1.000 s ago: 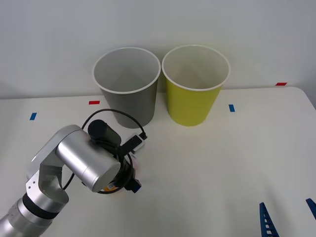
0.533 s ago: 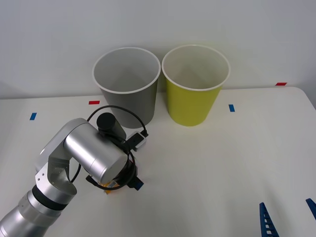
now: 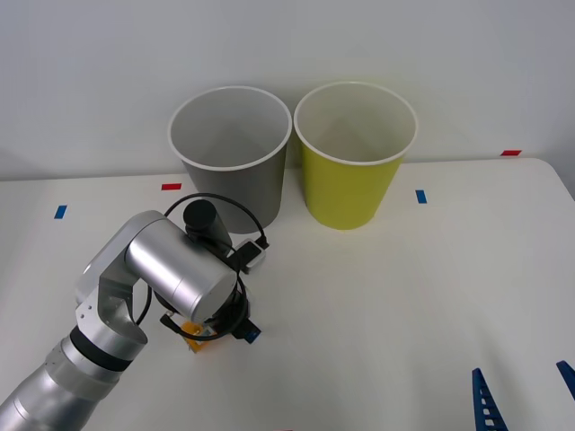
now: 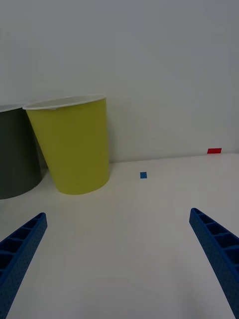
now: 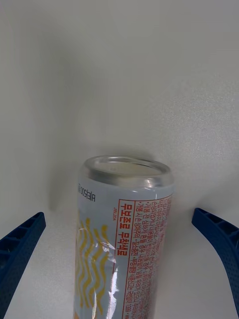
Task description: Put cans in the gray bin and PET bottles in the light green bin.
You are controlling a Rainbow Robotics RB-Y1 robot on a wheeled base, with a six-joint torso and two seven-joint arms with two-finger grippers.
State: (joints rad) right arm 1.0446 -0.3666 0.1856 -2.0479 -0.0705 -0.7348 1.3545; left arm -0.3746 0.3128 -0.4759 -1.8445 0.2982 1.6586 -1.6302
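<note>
A silver can (image 5: 124, 229) with yellow wavy lines and red print lies on the white table, its top end facing away from my left wrist camera. My left gripper (image 5: 118, 214) is open, one blue finger on each side of the can and apart from it. In the front view the left arm covers most of the can (image 3: 192, 341); one blue fingertip (image 3: 252, 334) shows beside it. The gray bin (image 3: 235, 166) and the light green bin (image 3: 352, 162) stand side by side at the back. My right gripper (image 4: 118, 214) hangs open and idle at the near right. The PET bottles are out of view.
Small red and blue tape marks (image 3: 421, 196) dot the white table (image 3: 404, 296). A white wall rises right behind the bins. Open tabletop lies between my left arm and the bins and across the right half.
My left arm has shifted a little forward and to the right over the can, its wrist turning. The can, the bins and the right gripper have stayed put.
</note>
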